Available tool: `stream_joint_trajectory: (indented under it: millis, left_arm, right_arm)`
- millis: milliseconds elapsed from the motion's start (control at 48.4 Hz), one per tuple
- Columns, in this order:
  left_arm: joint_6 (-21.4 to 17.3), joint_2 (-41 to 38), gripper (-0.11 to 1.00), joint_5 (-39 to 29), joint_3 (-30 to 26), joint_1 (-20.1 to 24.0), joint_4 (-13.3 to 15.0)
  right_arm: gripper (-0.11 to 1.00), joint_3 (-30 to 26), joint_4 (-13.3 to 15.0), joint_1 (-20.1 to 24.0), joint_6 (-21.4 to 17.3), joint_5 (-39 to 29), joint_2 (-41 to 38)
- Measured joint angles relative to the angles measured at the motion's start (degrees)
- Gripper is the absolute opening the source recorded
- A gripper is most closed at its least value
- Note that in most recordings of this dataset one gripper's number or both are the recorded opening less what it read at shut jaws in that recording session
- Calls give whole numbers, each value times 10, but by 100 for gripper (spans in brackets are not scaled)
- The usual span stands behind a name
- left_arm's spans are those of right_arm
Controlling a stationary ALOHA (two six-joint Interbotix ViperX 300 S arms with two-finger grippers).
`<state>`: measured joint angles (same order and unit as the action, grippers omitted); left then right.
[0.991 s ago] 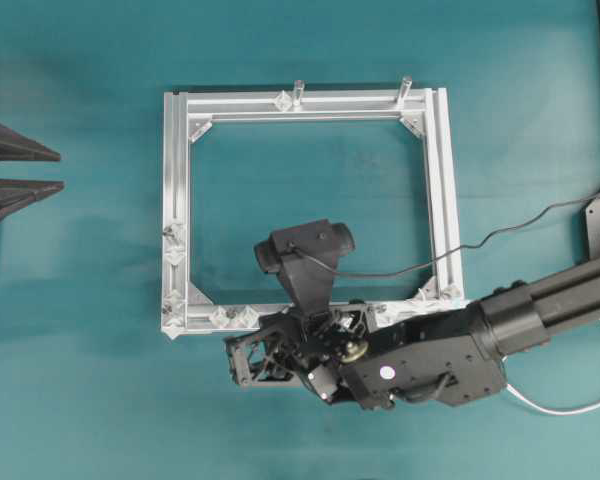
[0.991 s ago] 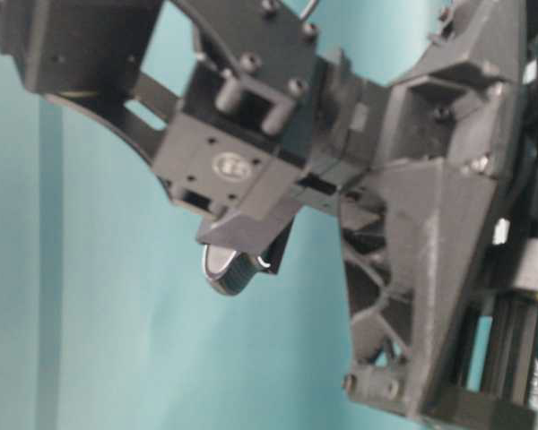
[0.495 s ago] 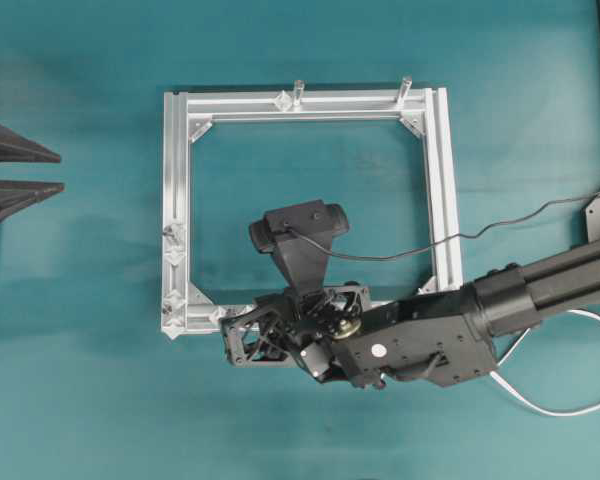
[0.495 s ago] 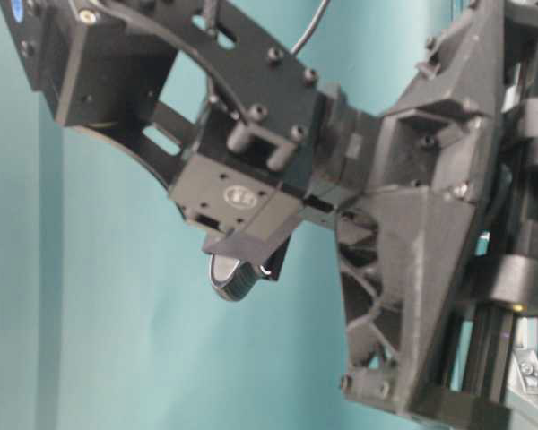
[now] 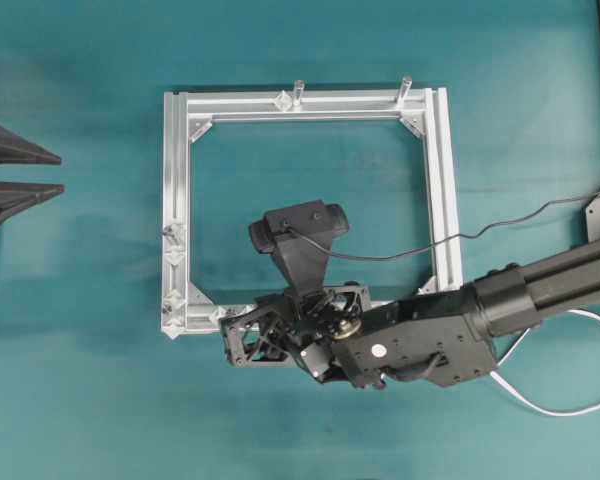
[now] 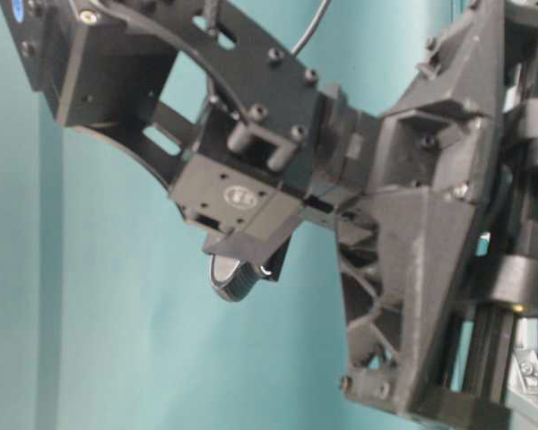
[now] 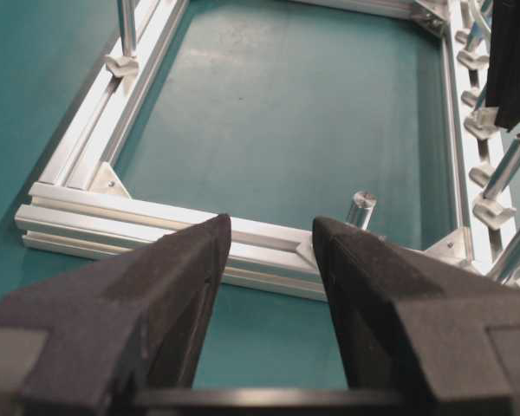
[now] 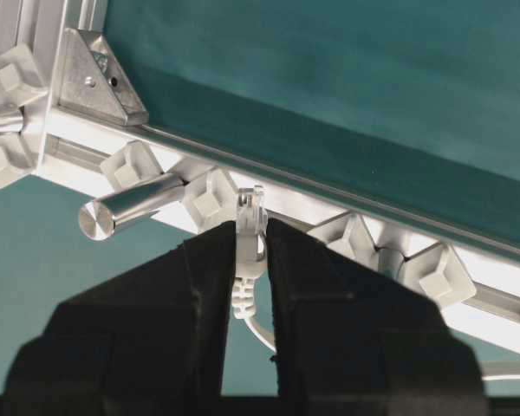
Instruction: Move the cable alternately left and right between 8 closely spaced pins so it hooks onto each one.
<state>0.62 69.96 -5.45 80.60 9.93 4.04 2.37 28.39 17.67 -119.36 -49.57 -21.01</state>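
Observation:
The silver frame (image 5: 310,102) lies flat on the teal table. My right gripper (image 8: 250,227) is shut on the cable's pale plug (image 8: 250,212), whose tip stands just in front of the near rail, next to a whitish pin (image 8: 210,201). More pins (image 8: 351,238) line that rail, and others (image 5: 175,257) sit on the left rail. From above, the right gripper (image 5: 238,345) and arm cover the near rail's middle and right part, and the white cable (image 5: 555,408) loops at the lower right. My left gripper (image 7: 271,230) is open and empty, off the frame's left side (image 5: 60,171).
Two upright metal posts (image 5: 299,92) (image 5: 405,88) stand on the far rail. Another post (image 8: 134,204) juts out beside the plug. A thin black wire (image 5: 460,238) runs from the wrist camera (image 5: 300,232) across the frame. The right arm's wrist (image 6: 251,179) fills the table-level view.
The right arm moved a little toward the far rail with the plug in its grip, then held still. The left gripper has not moved.

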Motion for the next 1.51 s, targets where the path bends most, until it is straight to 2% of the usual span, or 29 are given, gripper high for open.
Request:
stream_joint_trajectory:
  millis: [268, 640, 867, 1012, 1301, 1507]
  left_arm:
    - [-1, 0, 53, 0, 1, 1, 0]
    - [0, 0, 53, 0, 1, 0, 0]
    - [0, 0, 53, 0, 1, -2, 0]
    - [-1, 0, 53, 0, 1, -7, 0]
    - [0, 0, 53, 0, 1, -9, 0]
    - [-1, 0, 53, 0, 1, -9, 0]
  right_arm:
    - [14, 0, 1, -14, 4, 0, 0]
    - [14, 0, 2, -54, 59, 4, 0]
    - [14, 0, 2, -89, 106, 21, 0]
    - [14, 0, 2, -108, 123, 38, 0]
    - [14, -1, 2, -120, 127, 81, -4]
    - [14, -27, 2, -120, 127, 91, -25]
